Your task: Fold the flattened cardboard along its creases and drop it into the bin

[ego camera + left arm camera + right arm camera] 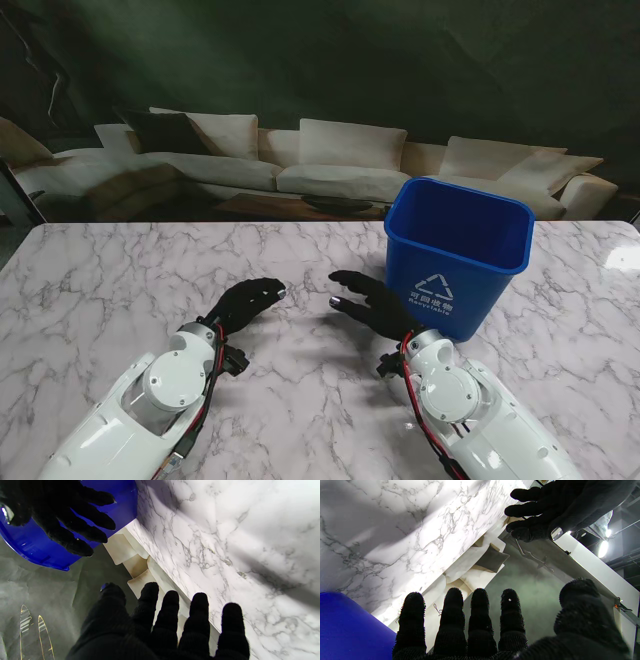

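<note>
Stand view shows both black-gloved hands hovering with palms facing each other over the marble table (pixel 120 280), the left hand (pixel 245 300) and right hand (pixel 368 300) near each other with fingertips pointing inward, fingers spread and holding nothing. Just to the right of the right hand, farther from me, stands the blue recycling bin (pixel 455 255), upright and touching neither hand; whether the cardboard lies inside it cannot be told, and no cardboard shows on the table or between any fingers. Both wrist views confirm it: the left hand's fingers (pixel 172 615) and the right hand's fingers (pixel 455 620) are straight and apart, gripping nothing.
</note>
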`<act>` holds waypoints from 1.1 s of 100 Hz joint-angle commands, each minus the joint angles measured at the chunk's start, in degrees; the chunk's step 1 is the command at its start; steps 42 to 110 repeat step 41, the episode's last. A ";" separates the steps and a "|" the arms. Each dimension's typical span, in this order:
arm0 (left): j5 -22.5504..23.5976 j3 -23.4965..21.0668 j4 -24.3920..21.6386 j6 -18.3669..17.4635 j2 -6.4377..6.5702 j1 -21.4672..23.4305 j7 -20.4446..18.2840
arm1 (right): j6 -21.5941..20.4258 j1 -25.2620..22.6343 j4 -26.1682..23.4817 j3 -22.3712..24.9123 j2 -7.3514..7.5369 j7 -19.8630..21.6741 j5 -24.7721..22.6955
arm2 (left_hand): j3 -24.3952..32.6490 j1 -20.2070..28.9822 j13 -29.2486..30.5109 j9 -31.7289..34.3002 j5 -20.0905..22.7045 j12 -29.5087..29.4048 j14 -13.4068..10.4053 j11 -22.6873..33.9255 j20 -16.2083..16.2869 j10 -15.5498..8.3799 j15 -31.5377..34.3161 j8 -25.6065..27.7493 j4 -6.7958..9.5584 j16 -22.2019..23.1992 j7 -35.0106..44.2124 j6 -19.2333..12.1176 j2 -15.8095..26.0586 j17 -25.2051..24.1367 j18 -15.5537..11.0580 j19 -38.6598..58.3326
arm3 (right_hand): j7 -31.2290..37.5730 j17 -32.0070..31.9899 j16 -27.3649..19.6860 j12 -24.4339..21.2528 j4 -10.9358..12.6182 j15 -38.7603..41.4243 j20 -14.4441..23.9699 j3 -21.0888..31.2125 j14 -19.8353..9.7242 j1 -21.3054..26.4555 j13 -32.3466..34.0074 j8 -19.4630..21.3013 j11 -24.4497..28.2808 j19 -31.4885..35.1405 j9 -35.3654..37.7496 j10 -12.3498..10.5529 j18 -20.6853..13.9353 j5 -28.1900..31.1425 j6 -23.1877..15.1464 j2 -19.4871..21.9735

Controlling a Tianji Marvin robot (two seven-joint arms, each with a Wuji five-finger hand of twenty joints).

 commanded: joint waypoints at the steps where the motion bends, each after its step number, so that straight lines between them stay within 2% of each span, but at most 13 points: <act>1: 0.32 0.04 0.30 -0.86 0.07 -0.38 -0.93 | -0.09 -0.25 -0.24 0.15 0.08 -0.05 -0.05 | -0.16 -0.02 0.17 -1.29 0.48 -0.51 -1.15 0.32 0.51 -1.28 -1.11 -0.26 0.71 -0.33 -0.18 -0.67 2.49 -0.67 -0.78 -1.39 | 0.06 -0.35 0.12 0.11 1.01 -0.21 -0.17 -1.38 -1.16 0.63 -0.09 0.66 0.61 -0.64 -0.52 -1.58 0.05 -1.25 -0.70 1.77; 27: 0.22 0.10 1.05 -2.05 0.05 -1.04 -0.88 | -0.21 0.48 0.59 -0.21 -0.07 -0.14 0.26 | -0.20 -0.08 -0.07 -1.22 0.48 -0.44 -1.06 0.36 0.52 -1.15 -1.08 -0.33 0.71 -0.32 -0.25 -0.67 2.64 -0.74 -0.90 -1.49 | 0.12 -0.21 0.16 0.13 1.08 -0.19 -0.08 -1.76 -1.28 1.02 0.11 0.57 0.60 -0.67 -0.39 -1.91 0.08 -1.35 -0.82 1.73; 110: -0.07 0.20 1.72 -2.06 -0.03 -1.43 -0.88 | -0.19 1.07 1.23 -0.58 -0.21 -0.25 0.59 | -0.17 -0.04 -0.21 -1.30 0.48 -0.43 -1.00 0.28 0.50 -1.02 -1.11 -0.37 0.72 -0.34 -0.29 -0.59 2.69 -0.79 -0.90 -1.61 | 0.26 -0.18 0.18 0.17 1.12 -0.15 -0.04 -1.91 -1.30 1.20 0.16 0.57 0.67 -0.69 -0.42 -1.81 -0.02 -1.30 -0.71 1.91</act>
